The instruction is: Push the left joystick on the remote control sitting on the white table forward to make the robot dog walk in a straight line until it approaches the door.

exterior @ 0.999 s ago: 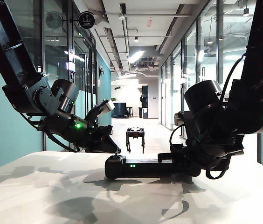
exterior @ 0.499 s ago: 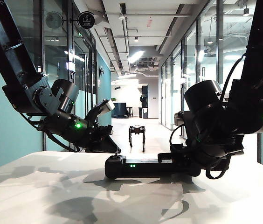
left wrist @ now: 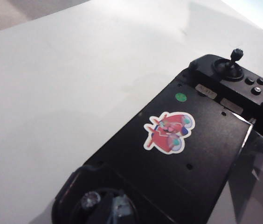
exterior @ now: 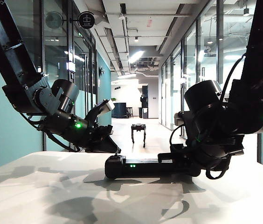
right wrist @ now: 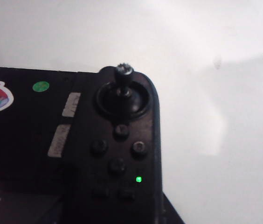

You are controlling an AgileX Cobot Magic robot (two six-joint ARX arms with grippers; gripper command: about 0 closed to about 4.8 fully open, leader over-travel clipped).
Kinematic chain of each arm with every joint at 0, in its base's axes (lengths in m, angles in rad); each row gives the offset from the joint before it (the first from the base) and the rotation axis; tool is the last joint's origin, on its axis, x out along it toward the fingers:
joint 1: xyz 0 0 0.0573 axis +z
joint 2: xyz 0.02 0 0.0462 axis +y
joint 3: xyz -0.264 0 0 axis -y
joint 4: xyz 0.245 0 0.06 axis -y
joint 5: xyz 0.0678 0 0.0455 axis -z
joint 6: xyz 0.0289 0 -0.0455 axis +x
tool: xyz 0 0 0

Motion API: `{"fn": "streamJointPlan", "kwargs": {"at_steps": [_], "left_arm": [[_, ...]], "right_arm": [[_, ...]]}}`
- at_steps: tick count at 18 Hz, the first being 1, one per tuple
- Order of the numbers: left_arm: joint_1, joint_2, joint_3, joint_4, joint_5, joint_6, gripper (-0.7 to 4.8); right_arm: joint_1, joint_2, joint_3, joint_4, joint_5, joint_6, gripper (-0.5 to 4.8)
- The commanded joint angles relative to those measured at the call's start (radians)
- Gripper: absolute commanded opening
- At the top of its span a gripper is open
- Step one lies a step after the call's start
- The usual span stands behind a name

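The remote control (exterior: 145,166) lies on the bench (exterior: 52,196). The left tool (exterior: 115,149) sits over its left end, at the left joystick (left wrist: 90,199); the right tool (exterior: 180,163) is at its right end. Beyond the bench, the robot dog (exterior: 138,132) stands down the corridor.

Backlit corridor, dark arms, washed-out wrist cameras.

From my exterior view the light comes from ceiling strips and the bright far end of the corridor, so both arms and the remote control (exterior: 145,166) read as near silhouettes, with broad soft shadows spilling toward me across the white table (exterior: 38,196). The robot dog (exterior: 138,132) is small and slightly soft against the glare on the floor. My left wrist view is mildly blurred, the table overexposed at the corner; the right wrist view is softer still, the black controller face dark but its joystick and buttons still clear, the table blown to white.
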Motion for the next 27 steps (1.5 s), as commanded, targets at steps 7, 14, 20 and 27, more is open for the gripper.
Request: {"fn": "streamJointPlan", "kwargs": {"at_steps": [7,14,20,27], "left_arm": [[0.003,0.001,0.006,0.013,-0.008,-0.001,-0.06],[0.003,0.001,0.006,0.013,-0.008,-0.001,-0.06],[0.003,-0.003,0.006,-0.017,0.0,-0.001,-0.06],[0.003,-0.114,0.006,-0.148,0.039,0.003,-0.06]], "right_arm": [[0.0,-0.005,0.003,0.013,0.005,-0.002,2.09],[0.0,-0.005,0.003,0.013,0.005,-0.002,2.09],[0.0,-0.005,0.003,0.013,0.005,-0.002,2.1],[0.0,-0.005,0.003,0.013,0.005,-0.003,2.1]]}}
